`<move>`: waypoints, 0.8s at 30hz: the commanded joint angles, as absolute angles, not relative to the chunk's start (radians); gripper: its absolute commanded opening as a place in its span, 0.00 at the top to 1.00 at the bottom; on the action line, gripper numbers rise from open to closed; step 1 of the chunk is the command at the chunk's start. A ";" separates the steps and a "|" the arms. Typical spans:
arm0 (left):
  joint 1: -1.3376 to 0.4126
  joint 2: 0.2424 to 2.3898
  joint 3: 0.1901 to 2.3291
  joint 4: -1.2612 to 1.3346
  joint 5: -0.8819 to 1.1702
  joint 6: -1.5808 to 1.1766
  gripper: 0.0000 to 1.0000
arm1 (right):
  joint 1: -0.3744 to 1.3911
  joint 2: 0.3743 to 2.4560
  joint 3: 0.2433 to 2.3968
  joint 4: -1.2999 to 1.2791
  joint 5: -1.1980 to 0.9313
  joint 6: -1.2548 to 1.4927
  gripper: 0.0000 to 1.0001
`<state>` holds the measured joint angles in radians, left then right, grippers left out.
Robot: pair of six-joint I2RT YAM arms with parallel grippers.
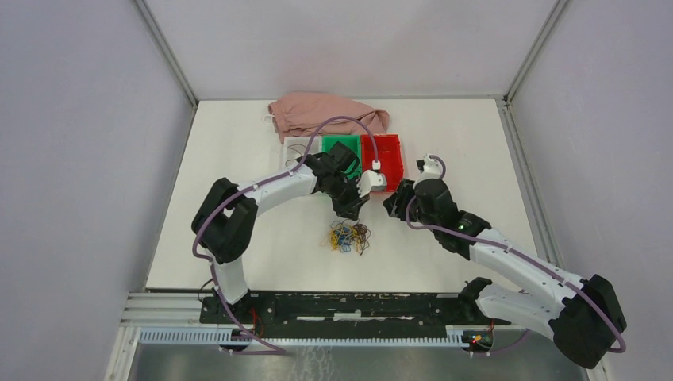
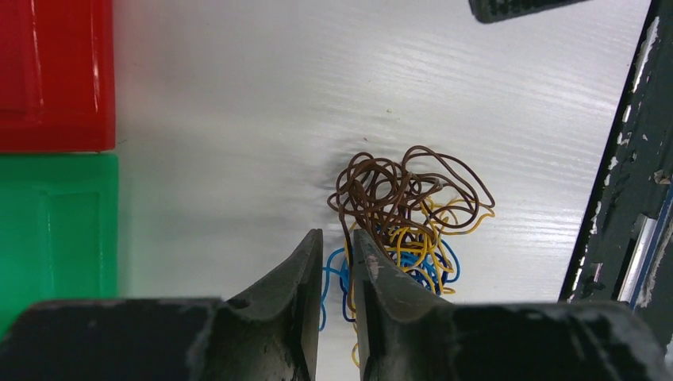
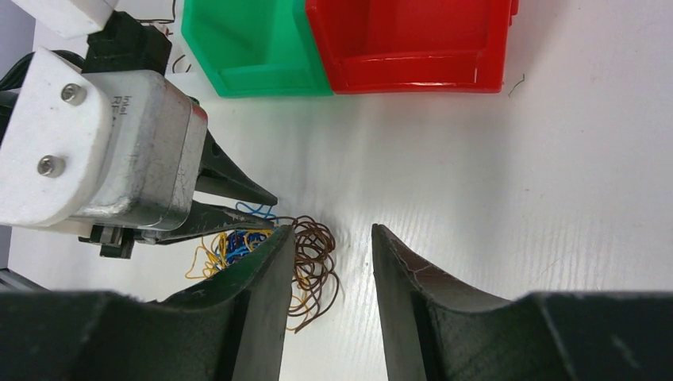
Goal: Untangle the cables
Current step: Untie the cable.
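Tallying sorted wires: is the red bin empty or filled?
Empty as far as visible: right wrist view shows bare floor inside the red bin; the cables lie heaped outside it.

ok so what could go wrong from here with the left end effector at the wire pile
The left end effector sits at the edge of the cables with blue strands at its narrow gap. The loops are interlocked, so a pull may lift the whole clump. The right end effector hangs open close by, near the brown loops, so the two might collide.
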<state>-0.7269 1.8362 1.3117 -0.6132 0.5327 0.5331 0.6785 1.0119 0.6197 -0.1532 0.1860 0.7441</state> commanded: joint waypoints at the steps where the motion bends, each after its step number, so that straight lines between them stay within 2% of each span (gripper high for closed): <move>1: -0.732 1.816 1.354 -0.601 0.543 0.582 0.77 | 0.673 0.984 0.615 -0.123 0.200 0.741 0.53; 6: -0.731 1.824 1.329 -0.583 0.515 0.604 0.77 | 0.673 0.967 0.612 -0.132 0.207 0.740 0.53; 12: -0.732 1.834 1.319 -0.619 0.527 0.662 0.60 | 0.672 0.966 0.613 -0.135 0.207 0.740 0.53; 19: -0.732 1.863 1.346 -0.694 0.557 0.717 0.53 | 0.672 0.968 0.623 -0.145 0.206 0.736 0.53; 22: -0.731 1.865 1.354 -0.706 0.551 0.729 0.55 | 0.670 0.966 0.623 -0.148 0.207 0.736 0.53; 24: -0.731 1.865 1.347 -0.679 0.519 0.729 0.63 | 0.670 0.966 0.624 -0.146 0.205 0.738 0.53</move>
